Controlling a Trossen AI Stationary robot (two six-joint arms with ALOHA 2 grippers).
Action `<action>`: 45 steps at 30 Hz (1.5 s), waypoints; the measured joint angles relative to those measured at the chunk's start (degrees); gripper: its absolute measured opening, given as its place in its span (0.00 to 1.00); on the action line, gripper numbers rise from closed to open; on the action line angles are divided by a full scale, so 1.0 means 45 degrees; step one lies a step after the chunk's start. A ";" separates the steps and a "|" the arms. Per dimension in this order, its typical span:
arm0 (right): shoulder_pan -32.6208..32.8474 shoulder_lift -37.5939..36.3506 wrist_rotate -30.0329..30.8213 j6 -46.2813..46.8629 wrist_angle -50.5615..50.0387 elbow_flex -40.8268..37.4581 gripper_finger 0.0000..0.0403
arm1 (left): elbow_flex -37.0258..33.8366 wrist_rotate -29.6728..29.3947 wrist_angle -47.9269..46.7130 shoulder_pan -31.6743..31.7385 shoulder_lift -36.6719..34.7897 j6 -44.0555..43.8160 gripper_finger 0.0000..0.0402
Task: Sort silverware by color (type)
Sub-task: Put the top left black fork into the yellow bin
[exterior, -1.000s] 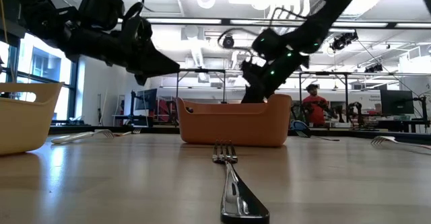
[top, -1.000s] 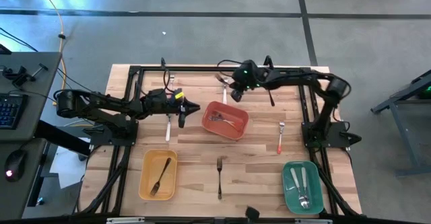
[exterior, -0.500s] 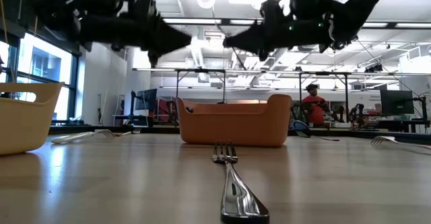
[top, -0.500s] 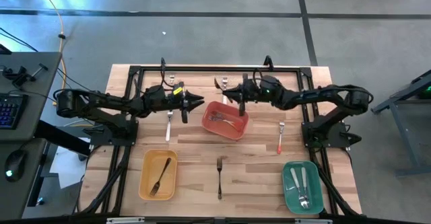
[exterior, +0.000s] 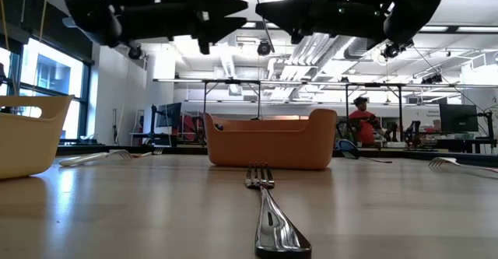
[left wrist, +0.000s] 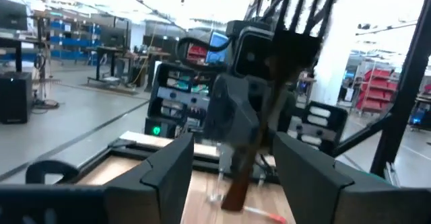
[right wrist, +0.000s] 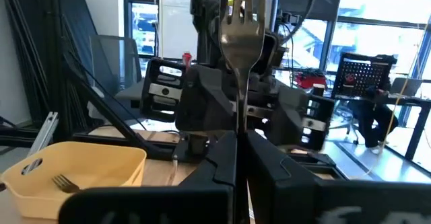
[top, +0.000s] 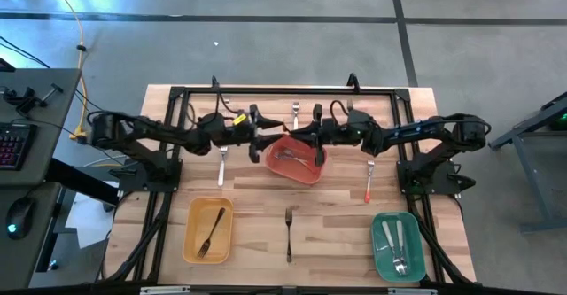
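My right gripper (top: 312, 138) is shut on a dark-handled fork (right wrist: 241, 29) high over the red bin (top: 297, 171). My left gripper (top: 264, 143) is open and empty. It is level over the bin's left end and faces the right gripper. In the left wrist view (left wrist: 236, 183) the fork's handle (left wrist: 237, 177) shows beyond the gap between its fingers. A dark fork (top: 289, 233), a red-handled fork (top: 368, 184) and a pale fork (top: 221, 164) lie flat on the table. Two more forks (top: 295, 113) lie near the far edge. My right gripper pinches the fork's stem (right wrist: 240, 120) between its two fingers, just below the metal head. The fingers lie level, come from the table's right and lie across the fork. The fork is lifted clear above the red bin, and its dark handle (left wrist: 232, 190) slants down below the fingers.
The red bin holds forks. The yellow bin (top: 191, 242) at the near left holds a dark fork. The green bin (top: 381, 251) at the near right holds pale utensils. A black frame (top: 266, 90) edges the table's far side. A person (exterior: 362, 123) stands far behind the table.
Both grippers have risen and closed in on each other over the red bin. My left gripper went toward the table's right. My right gripper swung from pointing down at the far side to level, pointing toward the table's left, with the fork lifted.
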 joint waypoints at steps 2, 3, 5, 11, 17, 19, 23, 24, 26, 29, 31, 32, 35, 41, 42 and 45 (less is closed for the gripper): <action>0.0055 0.0000 0.0013 -0.0005 -0.0004 0.0000 0.00 | 0.0390 -0.0005 0.0196 -0.0003 0.0469 0.0006 0.49; 0.0068 0.0000 0.0090 -0.0053 -0.0005 0.0000 0.00 | 0.0584 0.0017 0.0315 -0.0022 0.0670 0.0091 0.49; 0.0092 0.0000 0.0176 -0.0147 -0.0010 0.0000 0.00 | 0.0825 0.0101 0.0685 -0.0074 0.0979 0.0271 0.48; 0.0088 0.0005 0.0219 -0.0197 -0.0058 0.0000 0.00 | 0.0924 0.0321 0.1828 -0.0330 0.1154 0.0798 0.48; 0.0087 0.0005 0.0650 -0.0199 -0.0424 0.0000 0.00 | 0.0924 0.0312 0.1887 -0.0329 0.1163 0.0763 0.47; 0.0087 0.0005 0.0651 -0.0199 -0.0505 0.0000 0.00 | 0.0929 0.0316 0.1888 -0.0329 0.1163 0.0775 0.44; 0.0087 0.0005 0.0605 -0.0351 -0.0721 0.0000 0.00 | 0.1215 0.0961 0.1771 -0.0297 0.1163 0.0778 0.33; 0.0088 0.0005 0.0596 -0.0388 -0.0747 0.0000 0.00 | 0.1278 0.1025 0.1683 -0.0295 0.1163 0.0795 0.30; 0.0097 0.0005 0.0559 -0.0387 -0.0778 0.0000 0.00 | 0.1312 0.1054 0.1611 -0.0295 0.1163 0.1024 0.23; 0.0097 0.0005 0.0544 -0.0369 -0.0777 0.0000 0.00 | 0.1312 0.1111 0.1591 -0.0285 0.1163 0.1361 0.19; 0.0101 0.0003 0.0535 -0.0374 -0.0768 0.0000 0.00 | 0.1312 0.1236 0.1560 -0.0285 0.1168 0.1369 0.19; 0.0102 0.0005 0.0534 -0.0382 -0.0755 0.0004 0.00 | 0.1312 0.1265 0.1522 -0.0285 0.1168 0.1369 0.18; 0.0094 -0.0024 0.0527 -0.0261 -0.0650 0.0039 0.00 | 0.1308 0.1420 0.1417 -0.0290 0.1209 0.1336 0.09; 0.0077 0.0015 0.0696 0.0448 -0.1029 -0.0005 0.10 | 0.1323 0.1727 0.1820 -0.0300 0.1127 0.1552 0.00; 0.0077 0.0015 0.0713 0.0485 -0.1056 -0.0005 0.13 | 0.1327 0.1763 0.1798 -0.0302 0.1113 0.1557 0.00; 0.0077 0.0015 0.0963 0.0625 -0.1211 -0.0005 0.22 | 0.1327 0.1824 0.1612 -0.0310 0.0885 0.1777 0.00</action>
